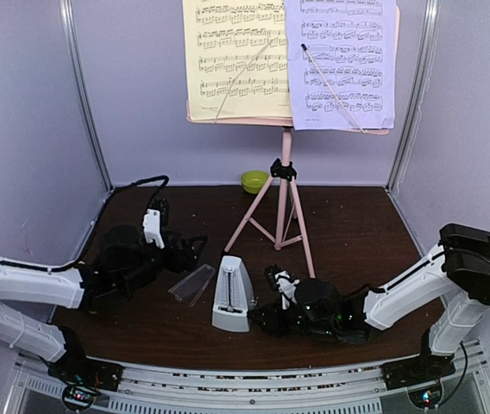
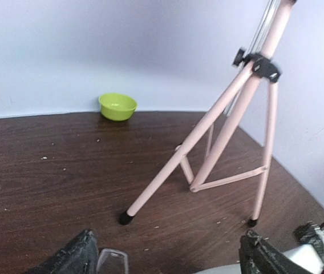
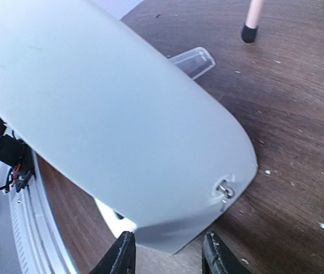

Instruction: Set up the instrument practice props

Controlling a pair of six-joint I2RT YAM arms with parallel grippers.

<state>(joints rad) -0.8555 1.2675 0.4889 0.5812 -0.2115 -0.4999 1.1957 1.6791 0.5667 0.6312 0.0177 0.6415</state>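
The metronome (image 3: pixel 110 114) sits with its edge between the right fingers (image 3: pixel 121 257), grip unclear; the left fingers (image 2: pixel 73 256) stand wide apart.

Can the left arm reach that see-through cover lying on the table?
Probably yes. The cover lies flat right by the left gripper, whose fingers are open, and nothing sits between them. The metronome stands close beside the cover, so the arm should come in carefully.

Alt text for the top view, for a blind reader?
A pink stand holds a yellow sheet and a lavender sheet. In front, the metronome stands upright, its clear cover lying left of it. A lime bowl sits behind.
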